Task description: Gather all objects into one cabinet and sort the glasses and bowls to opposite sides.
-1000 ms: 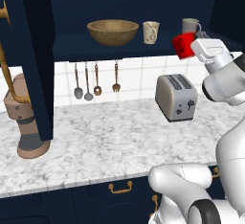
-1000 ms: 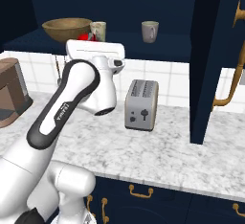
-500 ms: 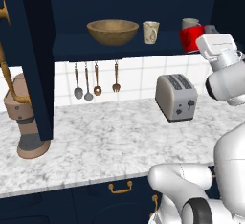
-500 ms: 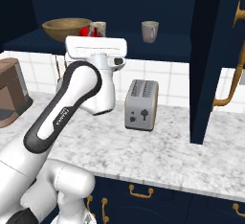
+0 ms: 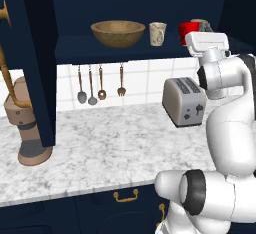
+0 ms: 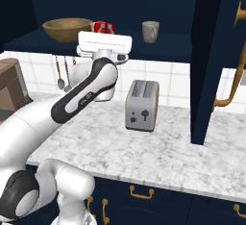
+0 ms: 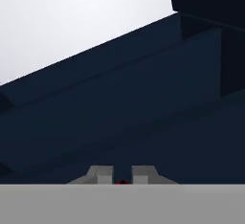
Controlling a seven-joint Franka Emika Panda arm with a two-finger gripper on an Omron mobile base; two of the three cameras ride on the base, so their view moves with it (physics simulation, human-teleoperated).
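Note:
The open navy cabinet point(image 5: 100, 50) has one long shelf. A wide wooden bowl point(image 5: 118, 32) point(image 6: 67, 29) stands at its left, with the cream patterned mug point(image 5: 157, 33) just to its right. My gripper point(image 7: 121, 175) is shut on the glossy red cup point(image 5: 189, 28) point(image 6: 102, 27), held at shelf height right of the cream mug. A speck of red shows between the fingertips point(image 7: 99, 173). The grey-white mug point(image 6: 150, 31) point(image 5: 200, 24) stands further right on the shelf, partly hidden behind the red cup in the left base view.
A silver toaster point(image 5: 185, 100) point(image 6: 141, 105) sits on the marble counter point(image 5: 110, 148) below the shelf. Utensils point(image 5: 100, 83) hang on the tiled wall. A brown appliance point(image 5: 27, 128) stands at the left. Open cabinet doors point(image 5: 35, 53) point(image 6: 211, 51) with brass handles flank the shelf.
The hand has risen with the red cup and carried it a little higher at about shelf level, toward the cream mug. The bowl and mugs have not moved.

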